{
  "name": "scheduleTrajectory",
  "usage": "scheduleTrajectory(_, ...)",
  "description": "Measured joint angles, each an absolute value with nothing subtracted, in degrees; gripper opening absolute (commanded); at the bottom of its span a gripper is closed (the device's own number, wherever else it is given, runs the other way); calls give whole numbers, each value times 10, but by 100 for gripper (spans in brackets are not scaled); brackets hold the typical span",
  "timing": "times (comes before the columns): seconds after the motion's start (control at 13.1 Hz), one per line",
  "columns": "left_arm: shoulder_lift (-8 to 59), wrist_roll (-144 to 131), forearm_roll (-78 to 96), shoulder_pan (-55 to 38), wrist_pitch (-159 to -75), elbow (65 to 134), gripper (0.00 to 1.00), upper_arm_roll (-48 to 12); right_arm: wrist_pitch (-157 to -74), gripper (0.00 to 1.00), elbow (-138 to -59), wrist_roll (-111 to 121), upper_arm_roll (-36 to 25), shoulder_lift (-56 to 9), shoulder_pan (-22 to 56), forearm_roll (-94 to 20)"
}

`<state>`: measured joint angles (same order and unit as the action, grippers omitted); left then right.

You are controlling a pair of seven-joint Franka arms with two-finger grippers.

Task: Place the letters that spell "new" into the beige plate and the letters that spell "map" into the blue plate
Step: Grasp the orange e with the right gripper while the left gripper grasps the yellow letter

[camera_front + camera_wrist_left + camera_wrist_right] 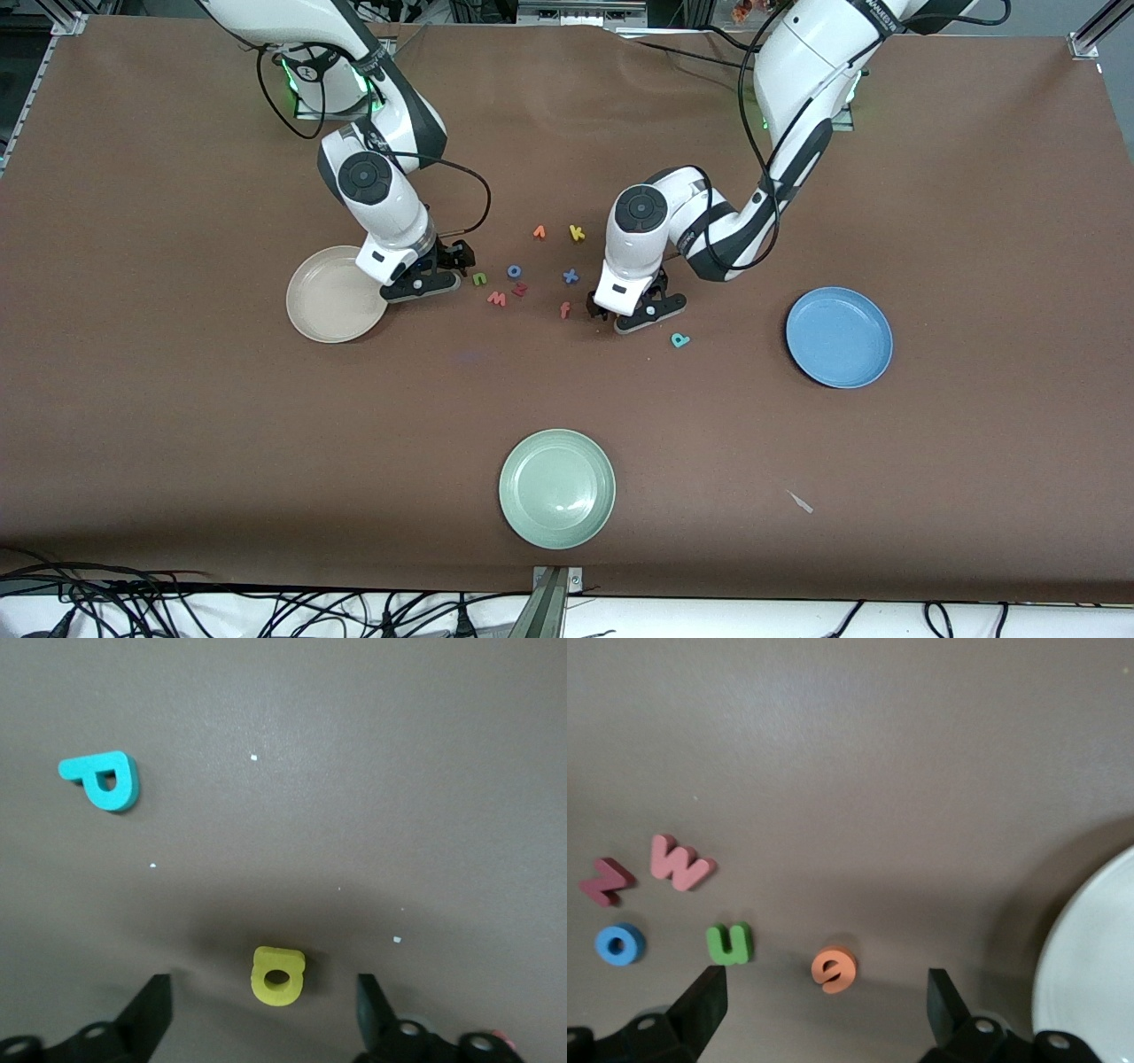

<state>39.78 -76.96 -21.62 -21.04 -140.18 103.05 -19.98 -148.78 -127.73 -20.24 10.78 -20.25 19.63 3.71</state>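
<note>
Two Franka arms work a scatter of foam letters on a brown desk. The left pincer hangs low over the yellow a, fingers spread wide on either side of it and gripping nothing; the teal p lies near the a, toward the blue plate. The right pincer, equally wide and empty, brackets the orange e, just beside the beige plate. The green n lies next to the e, with the pink w a little farther from the plate. No m shows in any view.

The letters look light, soft and thin-walled, likely to squash or skid if nudged. Judging by shape, each is best pinched across its outer flat edges, low against the desk.
</note>
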Motion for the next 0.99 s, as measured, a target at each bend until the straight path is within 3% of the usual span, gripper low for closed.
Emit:
scheduleTrajectory(0.31, 402, -770, -216, -218, -1403, 1030, 60, -200, -1502, 99, -1288, -205, 108, -205, 196, 42)
scheduleTrajectory(0.76, 405, -745, -218, -217, -1404, 1026, 55, -194, -1505, 99, -1292, -205, 108, -205, 196, 43)
scheduleTrajectory(0.99, 407, -739, -218, -216, -1404, 1025, 47, -194, -1509, 99, -1293, -205, 107, -206, 196, 43)
